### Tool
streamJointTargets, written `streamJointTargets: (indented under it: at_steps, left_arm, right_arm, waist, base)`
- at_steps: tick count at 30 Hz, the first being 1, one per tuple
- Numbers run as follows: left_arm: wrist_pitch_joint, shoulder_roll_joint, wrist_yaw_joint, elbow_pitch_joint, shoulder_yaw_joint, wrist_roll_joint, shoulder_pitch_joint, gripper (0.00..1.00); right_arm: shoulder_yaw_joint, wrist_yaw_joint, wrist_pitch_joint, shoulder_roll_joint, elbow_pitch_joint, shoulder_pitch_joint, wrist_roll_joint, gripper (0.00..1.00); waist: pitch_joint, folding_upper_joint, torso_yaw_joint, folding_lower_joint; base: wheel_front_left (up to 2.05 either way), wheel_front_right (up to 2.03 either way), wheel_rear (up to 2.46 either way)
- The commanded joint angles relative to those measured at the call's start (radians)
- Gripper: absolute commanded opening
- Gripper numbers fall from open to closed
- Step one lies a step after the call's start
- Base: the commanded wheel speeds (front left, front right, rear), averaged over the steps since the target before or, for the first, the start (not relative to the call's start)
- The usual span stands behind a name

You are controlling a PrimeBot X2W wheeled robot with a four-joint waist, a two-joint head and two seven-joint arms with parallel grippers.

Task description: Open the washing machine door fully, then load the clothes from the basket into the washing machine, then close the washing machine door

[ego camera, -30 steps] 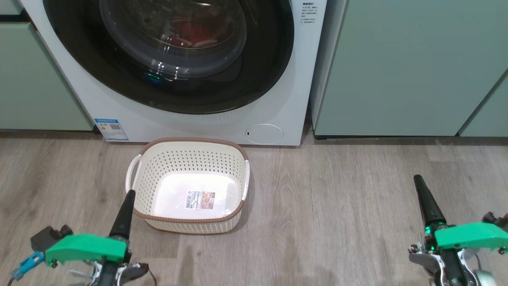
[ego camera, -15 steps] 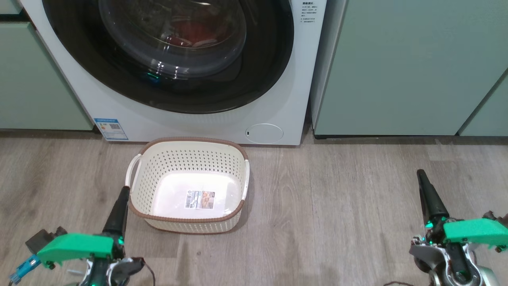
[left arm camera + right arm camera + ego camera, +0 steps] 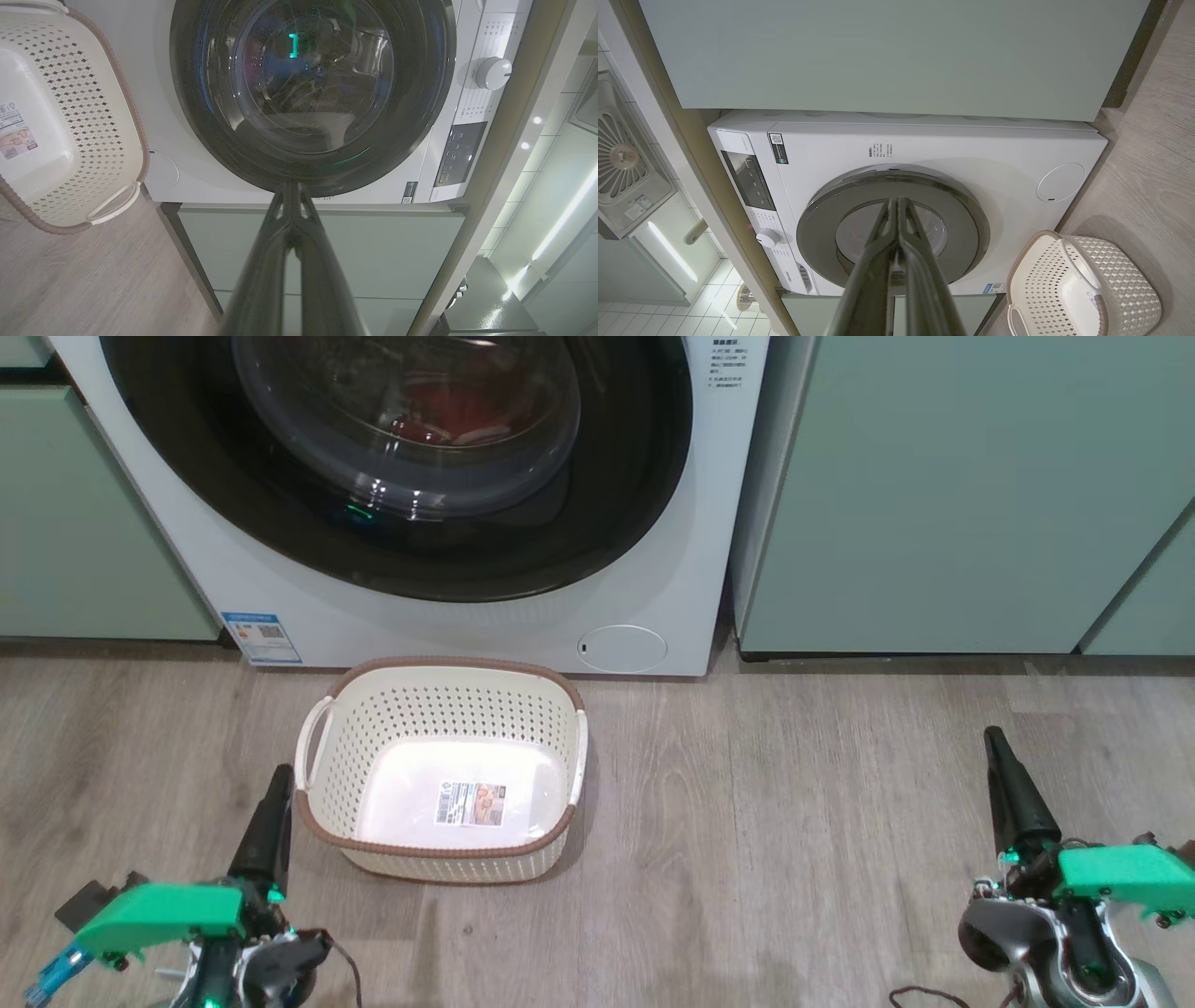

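Left gripper [image 3: 276, 793]: two long dark fingers pressed together, nothing between them, tips near left end of small cream perforated plastic basket [image 3: 457, 662]. Right gripper [image 3: 1001, 761]: fingers likewise clenched, empty, over grey wood floor [image 3: 794, 821], well apart from basket. Basket bare inside, label on base showing. Bright red clothes [image 3: 439, 406] lie inside white front-loading washing machine [image 3: 467, 635], seen through glass. Large round black-rimmed washing machine door [image 3: 635, 476] sits flush against front, looks closed. Judgement: all three steps appear done. Next move calls only for parking arms, perhaps confirming latch caught.
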Motion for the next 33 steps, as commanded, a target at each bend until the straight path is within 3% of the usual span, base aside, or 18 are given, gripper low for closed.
streamJointTargets:
  at_steps: [1,33]
  left_arm:
    - [0.006,0.005,-0.009,-0.029,0.034,-0.006,-0.056,0.0]
    - [0.013,-0.001,-0.009,-0.029,0.043,0.001,-0.057,0.0]
  right_arm:
    - [0.02,0.0,0.009,-0.017,-0.033,-0.049,0.003,0.0]
    - [0.014,0.0,0.013,-0.013,-0.032,-0.049,-0.002,0.0]
  waist:
    - [0.0,0.0,0.0,0.0]
    - [0.0,0.0,0.0,0.0]
  base:
    - [0.0,0.0,0.0]
    - [0.0,0.0,0.0]
